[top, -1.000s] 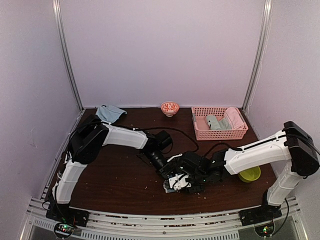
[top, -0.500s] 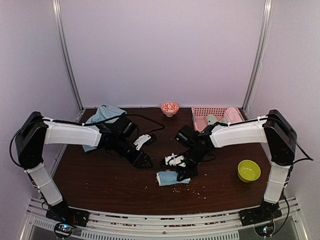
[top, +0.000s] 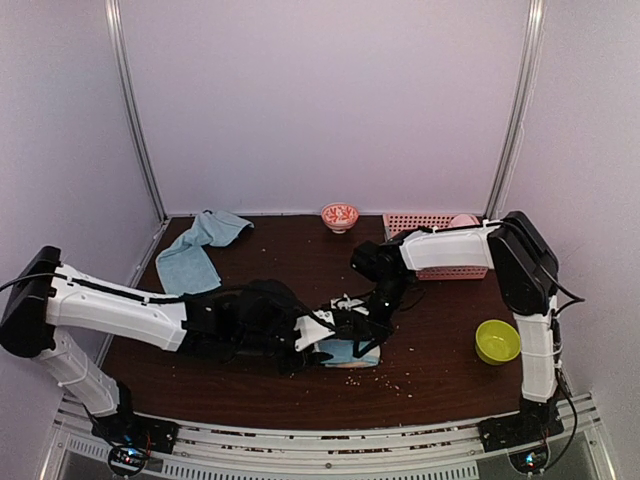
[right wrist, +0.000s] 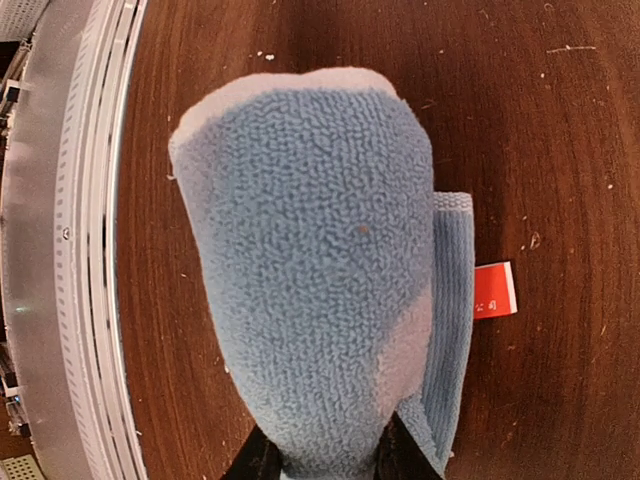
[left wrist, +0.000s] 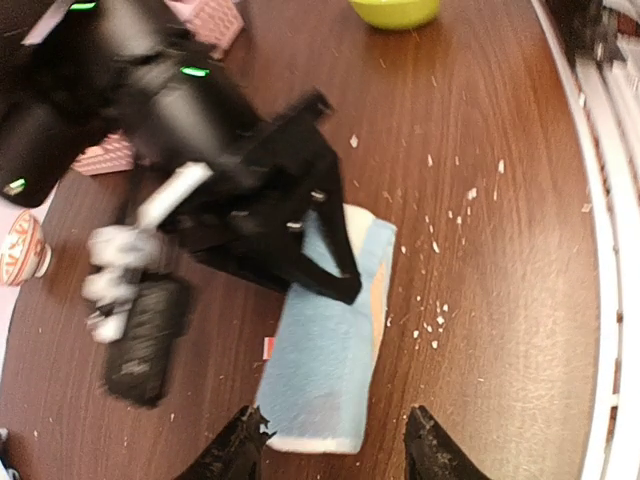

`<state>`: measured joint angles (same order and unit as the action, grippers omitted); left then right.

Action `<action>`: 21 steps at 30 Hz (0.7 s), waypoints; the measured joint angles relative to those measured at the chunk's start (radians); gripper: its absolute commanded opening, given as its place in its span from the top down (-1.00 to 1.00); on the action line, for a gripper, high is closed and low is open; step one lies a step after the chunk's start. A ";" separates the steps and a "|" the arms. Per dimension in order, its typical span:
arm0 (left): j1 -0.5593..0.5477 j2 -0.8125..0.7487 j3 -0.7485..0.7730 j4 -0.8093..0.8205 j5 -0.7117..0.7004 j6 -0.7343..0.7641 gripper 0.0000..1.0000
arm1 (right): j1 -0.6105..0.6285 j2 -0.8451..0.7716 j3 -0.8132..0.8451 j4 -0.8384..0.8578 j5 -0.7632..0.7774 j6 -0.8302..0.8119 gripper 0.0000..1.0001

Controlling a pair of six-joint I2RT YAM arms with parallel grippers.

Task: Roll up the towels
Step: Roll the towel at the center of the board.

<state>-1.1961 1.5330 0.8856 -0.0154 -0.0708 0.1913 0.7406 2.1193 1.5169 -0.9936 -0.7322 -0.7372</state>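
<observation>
**One towel rolled, one left**

Rolled light-blue towel lying front-centre on the surface, clamped at one end in right gripper. Left gripper spread apart at its other end, holding nothing. Second towel unrolled at rear left. Roughly halfway, by judgement.

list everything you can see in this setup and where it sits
rolled towel: one, light blue, front centre of the table
flat towel: one, light blue, back left, lying loose
small bowl: one, orange and white pattern, back centre
basket: one, pink lattice, back right, partly behind the right arm
green bowl: one, lime green, right side
crumbs: many, pale, scattered beside the rolled towel
table: one, dark brown wood
left hand: one, black, open, at one end of the rolled towel
right hand: one, black, shut on the rolled towel
</observation>
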 measured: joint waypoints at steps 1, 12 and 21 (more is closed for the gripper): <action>-0.011 0.030 0.013 0.000 -0.016 0.016 0.03 | -0.004 0.009 0.010 -0.011 -0.010 -0.001 0.66; -0.042 0.339 0.163 -0.006 -0.209 0.148 0.02 | -0.015 0.060 0.071 -0.100 -0.053 -0.020 0.66; -0.062 0.435 0.224 0.007 -0.293 0.226 0.45 | -0.038 0.110 0.123 -0.196 -0.105 -0.064 0.63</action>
<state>-1.2579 1.9678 1.1091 -0.0086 -0.3641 0.4171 0.7029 2.2295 1.6402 -1.1900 -0.8368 -0.8017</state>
